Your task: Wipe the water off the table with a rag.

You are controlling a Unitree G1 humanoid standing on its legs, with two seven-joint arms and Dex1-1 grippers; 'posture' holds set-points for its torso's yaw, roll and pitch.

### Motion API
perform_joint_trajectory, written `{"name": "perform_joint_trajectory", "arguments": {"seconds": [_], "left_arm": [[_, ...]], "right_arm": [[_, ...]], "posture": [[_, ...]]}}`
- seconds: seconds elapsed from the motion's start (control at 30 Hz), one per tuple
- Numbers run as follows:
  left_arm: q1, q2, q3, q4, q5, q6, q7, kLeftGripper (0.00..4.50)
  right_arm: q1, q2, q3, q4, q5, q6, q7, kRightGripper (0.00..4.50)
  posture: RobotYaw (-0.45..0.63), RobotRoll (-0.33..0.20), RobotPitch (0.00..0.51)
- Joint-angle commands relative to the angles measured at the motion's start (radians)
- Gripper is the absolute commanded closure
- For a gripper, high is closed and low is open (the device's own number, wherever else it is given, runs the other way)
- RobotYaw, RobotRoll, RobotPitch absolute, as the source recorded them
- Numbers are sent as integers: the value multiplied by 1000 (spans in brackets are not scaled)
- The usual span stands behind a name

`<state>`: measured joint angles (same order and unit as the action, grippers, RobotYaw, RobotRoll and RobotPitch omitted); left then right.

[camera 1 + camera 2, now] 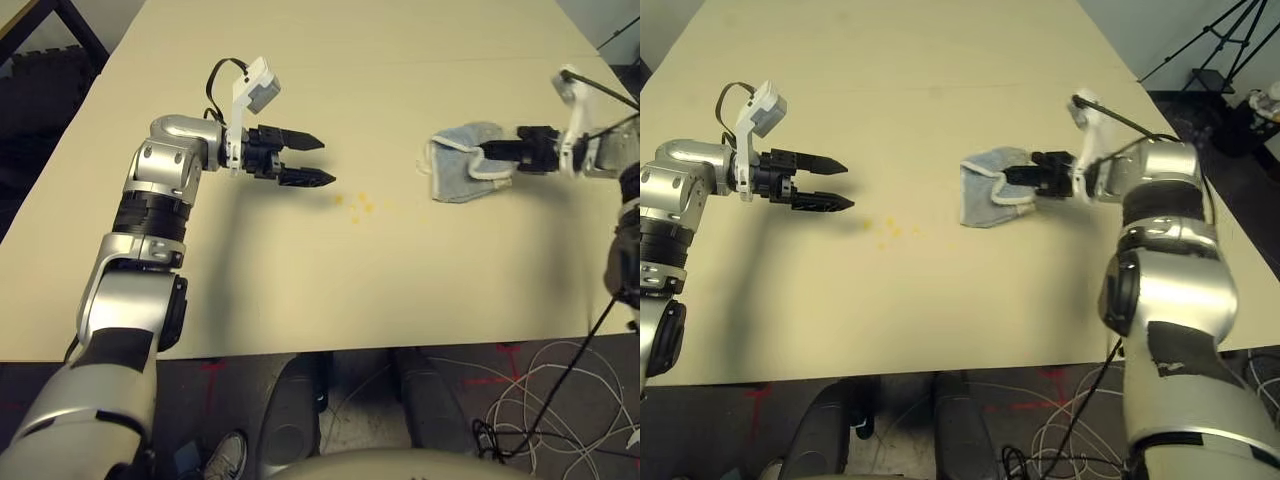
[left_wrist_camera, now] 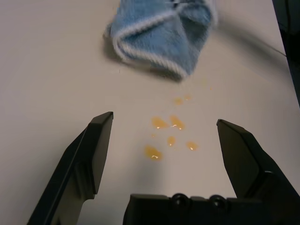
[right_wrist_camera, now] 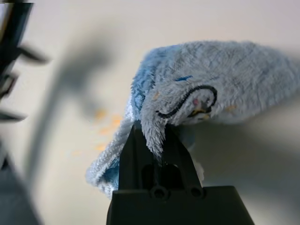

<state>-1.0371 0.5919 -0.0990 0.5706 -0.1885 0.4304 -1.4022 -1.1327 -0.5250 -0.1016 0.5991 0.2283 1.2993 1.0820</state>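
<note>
Pale beige, matte table (image 1: 300,290) with a faint seam running across its far half. The rag (image 1: 988,190), a small grey-blue terry cloth with a fluffy nap and a thick white corded hem, lies bunched and folded on the right half of the table, roughly midway between the near and far edges. A dark looped line with a small coloured mark shows on its upper fold in the right wrist view. The right gripper (image 3: 153,140) is clenched on a raised fold of the cloth, its two black fingers pressed together with the pile pinched between them; the rest of the cloth sags onto the tabletop.

The water (image 2: 169,132) appears as a loose cluster of tiny yellowish-orange droplets, glossy and rounded, near the middle of the table, just beside the rag's hemmed edge on the side toward the left arm. The droplets lie apart from one another.

The left gripper (image 1: 310,160) hangs over the table's left half, its tapered black fingers spread wide and empty, their tips pointing toward the droplets and near them.
</note>
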Motion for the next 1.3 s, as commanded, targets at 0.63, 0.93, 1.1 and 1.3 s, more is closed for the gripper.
{"name": "perform_joint_trajectory", "arguments": {"seconds": [0.63, 0.93, 1.1, 1.3], "left_arm": [[-5, -2, -8, 0, -4, -6, 9, 0], [-6, -21, -12, 18, 1, -14, 14, 0], [-1, -28, -12, 25, 1, -20, 16, 0], [0, -32, -10, 36, 2, -31, 17, 0]], "right_arm": [[298, 373, -91, -483, 135, 233, -587, 4468], [276, 318, -128, -458, 117, 257, -699, 4468], [269, 223, -148, -471, 115, 304, -729, 4468], [329, 76, -103, -482, 144, 315, -710, 4468]], "posture": [[10, 0, 221], [-15, 0, 230], [-18, 0, 231], [-18, 0, 233]]}}
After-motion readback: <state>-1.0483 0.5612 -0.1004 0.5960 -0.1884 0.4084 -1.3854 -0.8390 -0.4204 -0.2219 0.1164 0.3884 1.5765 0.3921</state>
